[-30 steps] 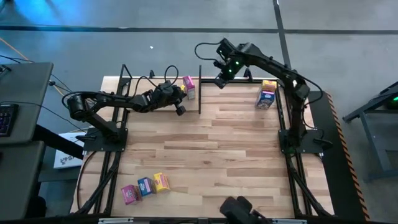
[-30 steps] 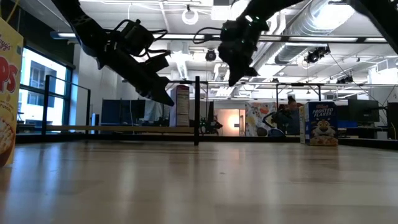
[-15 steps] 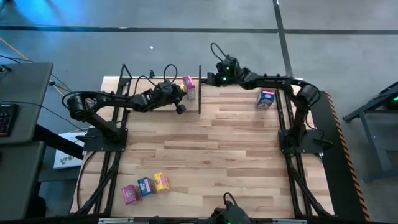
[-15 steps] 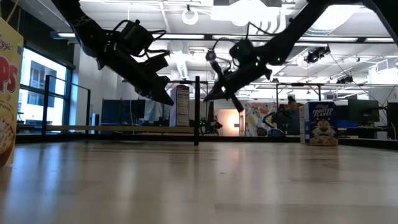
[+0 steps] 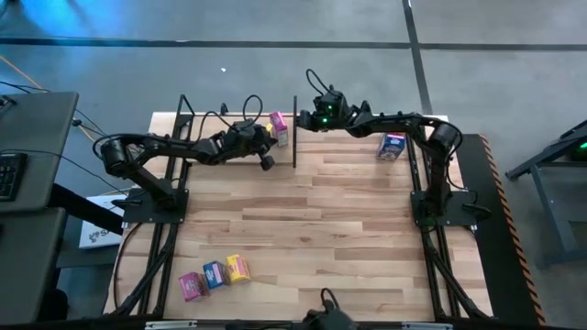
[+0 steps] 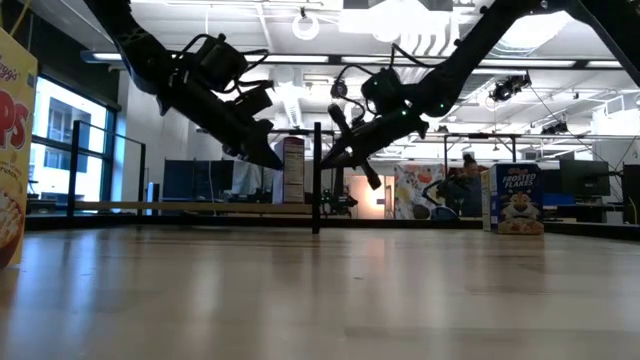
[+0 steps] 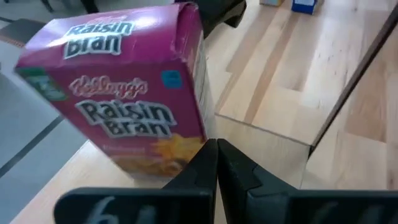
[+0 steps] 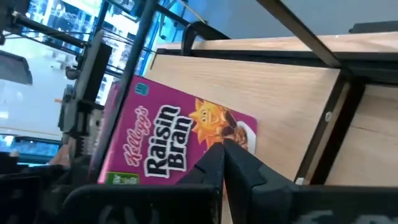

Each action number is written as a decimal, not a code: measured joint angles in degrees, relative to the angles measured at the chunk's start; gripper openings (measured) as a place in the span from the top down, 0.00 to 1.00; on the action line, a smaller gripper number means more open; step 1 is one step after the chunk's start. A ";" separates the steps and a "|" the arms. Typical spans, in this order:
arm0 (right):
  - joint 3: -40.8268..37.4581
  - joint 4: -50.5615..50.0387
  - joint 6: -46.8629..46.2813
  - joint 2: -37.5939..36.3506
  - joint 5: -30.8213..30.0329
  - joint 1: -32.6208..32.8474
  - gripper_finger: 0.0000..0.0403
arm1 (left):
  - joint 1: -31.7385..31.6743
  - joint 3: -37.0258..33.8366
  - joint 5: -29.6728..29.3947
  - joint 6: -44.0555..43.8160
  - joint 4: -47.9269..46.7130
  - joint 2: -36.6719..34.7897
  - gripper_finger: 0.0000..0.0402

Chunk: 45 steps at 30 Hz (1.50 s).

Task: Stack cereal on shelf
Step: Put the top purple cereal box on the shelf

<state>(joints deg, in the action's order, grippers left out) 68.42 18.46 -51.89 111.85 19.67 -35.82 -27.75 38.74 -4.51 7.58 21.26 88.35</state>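
Observation:
A magenta-pink cereal box [image 5: 278, 128] stands upright on its bottom end on the pale shelf board [image 5: 206, 124], near the black right post [image 5: 294, 137]. My left gripper [image 7: 216, 148] is shut, and its tips are at the box's lower part [image 7: 155, 149]. My right gripper [image 8: 222, 148] is shut. It slants down toward the same box [image 8: 168, 143] from the table's right, beside the post [image 6: 317, 175]. A blue box [image 5: 393, 145] stands at the far right. A pink [image 5: 190, 285], a blue [image 5: 214, 274] and a yellow box [image 5: 237, 267] lie at the near left. My left gripper's shut fingertips are at the pink box's lower front edge [image 7: 186, 149], slanting down from the table's left. I cannot tell whether they touch it. The box stands upright on the shelf board.
The shelf's thin black rods and upright posts [image 5: 183, 105] frame the far left corner. My right arm [image 5: 404, 119] crosses above the far right boxes. A big cereal box [image 6: 12, 150] fills the low view's left edge. Bare planks [image 5: 321, 211] lie mid-table.
My right gripper has gone toward the table's left edge and down toward the shelf. It has tipped from pointing down to slanting toward the pink box. My left gripper and the box have kept still.

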 joint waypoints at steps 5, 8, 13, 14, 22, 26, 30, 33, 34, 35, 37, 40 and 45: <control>0.00 0.16 -0.53 0.00 0.01 0.94 1.00 | 0.00 0.02 2.73 -0.02 1.49 2.37 1.00; 0.00 1.41 -0.80 0.00 -0.01 1.39 1.00 | 0.00 0.02 2.70 -0.32 1.30 3.46 1.00; 0.00 1.41 -0.18 -0.02 0.38 1.47 1.00 | 0.09 0.00 3.79 -0.42 -4.79 1.55 1.00; 0.00 1.60 -0.16 -0.02 0.30 1.46 1.00 | 0.07 0.00 3.51 -0.41 -6.35 0.44 1.00; 0.00 1.47 -0.15 -0.02 -0.19 1.47 1.00 | -2.73 0.02 -1.90 4.73 -3.59 -1.16 1.00; 0.00 1.50 0.28 -0.02 -0.80 1.67 1.00 | -4.22 0.02 2.21 2.01 -0.01 0.21 1.00; -0.01 1.50 0.28 -0.02 -1.39 1.64 1.00 | -3.85 0.02 5.25 2.05 -0.54 0.53 1.00; 0.00 1.54 0.30 -0.02 -2.35 1.65 1.00 | -3.63 0.03 5.50 2.53 1.26 0.58 1.00; 0.00 1.50 0.30 -0.02 -2.70 1.71 1.00 | -3.65 0.02 5.46 2.53 2.33 0.85 1.00; 0.00 1.51 0.29 -0.02 -2.78 1.71 1.00 | -3.65 0.04 5.46 2.53 3.18 1.07 1.00; 0.00 1.52 0.30 -0.02 -2.79 1.73 1.00 | -3.69 0.04 5.33 2.04 3.87 1.49 1.00; -0.01 1.52 0.44 -0.02 -2.73 1.73 1.00 | -3.67 0.04 5.64 1.36 4.61 2.84 1.00; -0.02 1.28 0.91 -0.02 -2.70 1.73 1.00 | -3.30 1.04 5.77 0.15 6.27 5.61 1.00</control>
<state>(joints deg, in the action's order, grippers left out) 68.40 19.75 -50.98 111.83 16.97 -34.09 -31.05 39.79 1.26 7.73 27.53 93.97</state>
